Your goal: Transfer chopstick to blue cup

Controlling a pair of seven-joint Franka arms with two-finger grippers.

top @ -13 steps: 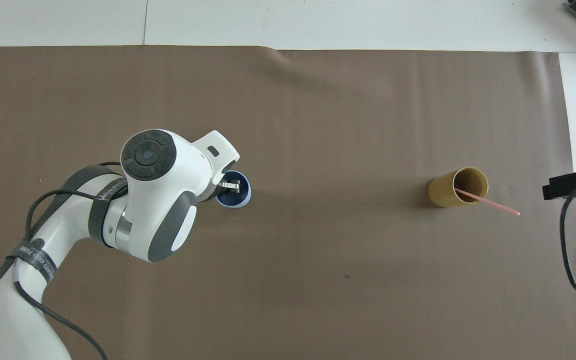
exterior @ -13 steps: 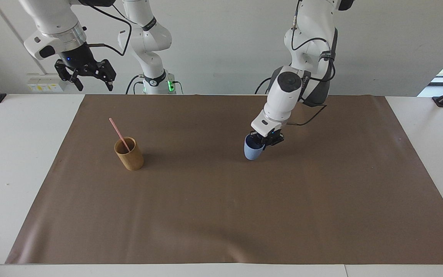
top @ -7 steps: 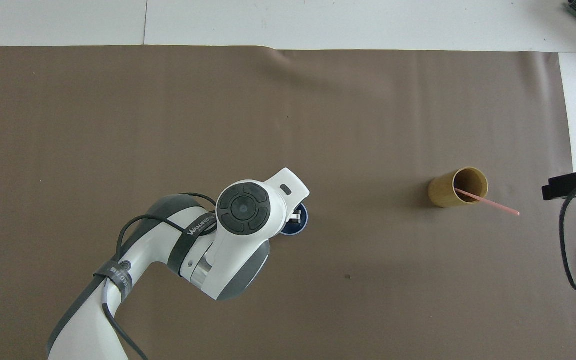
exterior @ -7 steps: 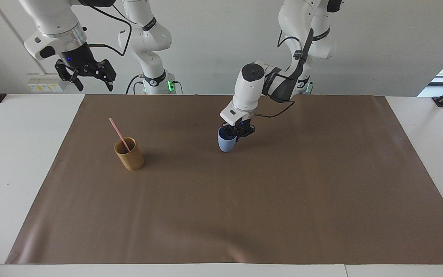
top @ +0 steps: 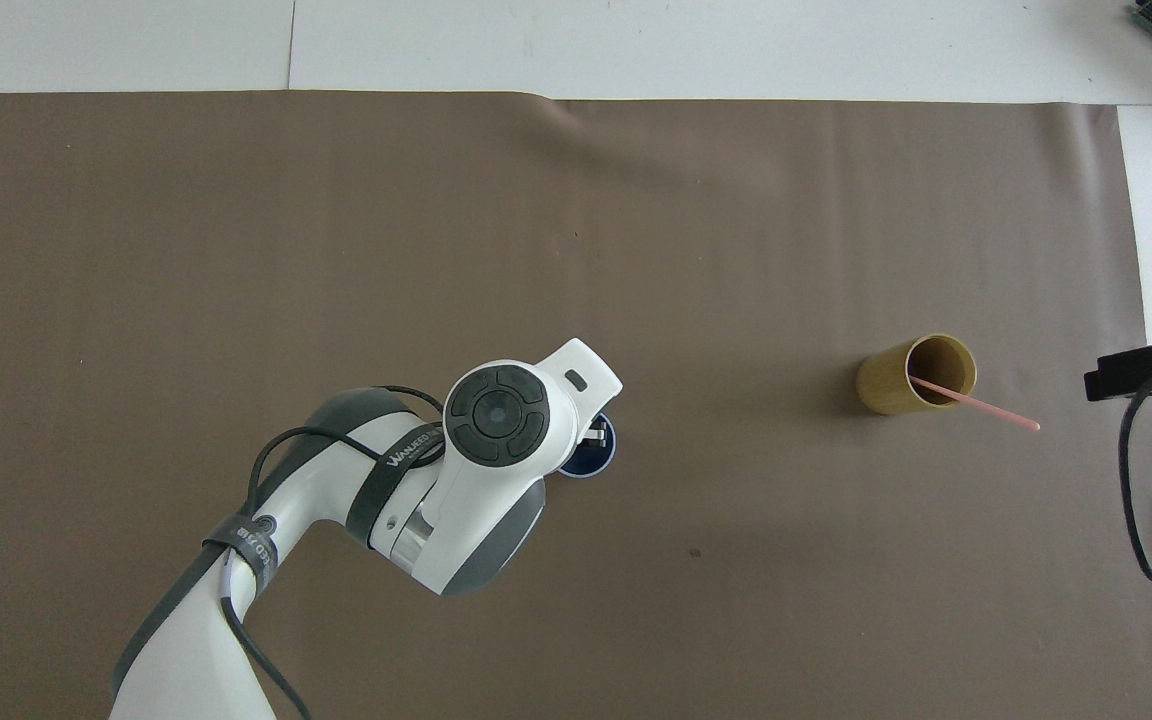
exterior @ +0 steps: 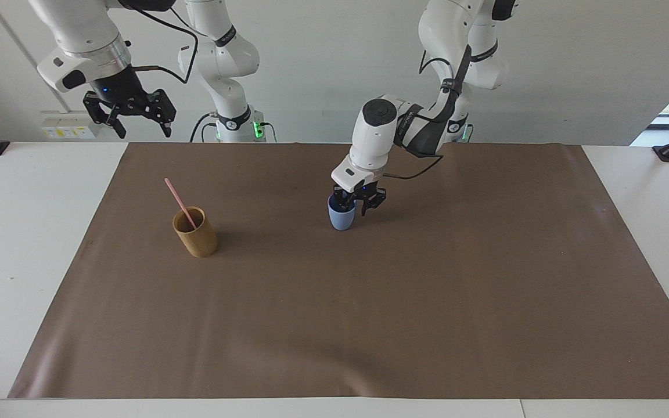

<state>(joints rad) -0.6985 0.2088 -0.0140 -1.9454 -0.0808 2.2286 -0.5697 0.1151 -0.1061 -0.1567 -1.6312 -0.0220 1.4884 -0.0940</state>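
The brown mat [exterior: 334, 325] holds the tan cup [exterior: 195, 233] toward the right arm's end, the chopstick [exterior: 179, 202] leaning in it with its tip at eleven o'clock in the facing view; the blue cup [exterior: 341, 216] stands mid-mat. The left gripper [exterior: 356, 204] straddles that cup's rim, jaws part-open with nothing clamped; it should rise straight to avoid tipping it. The right gripper [exterior: 131, 114] waits wide open and empty, high past the mat's edge.

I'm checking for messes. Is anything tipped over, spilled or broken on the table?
Nothing stands out. The blue cup stands upright under the left gripper. The chopstick just leans in the upright tan cup. The right gripper waits up high.
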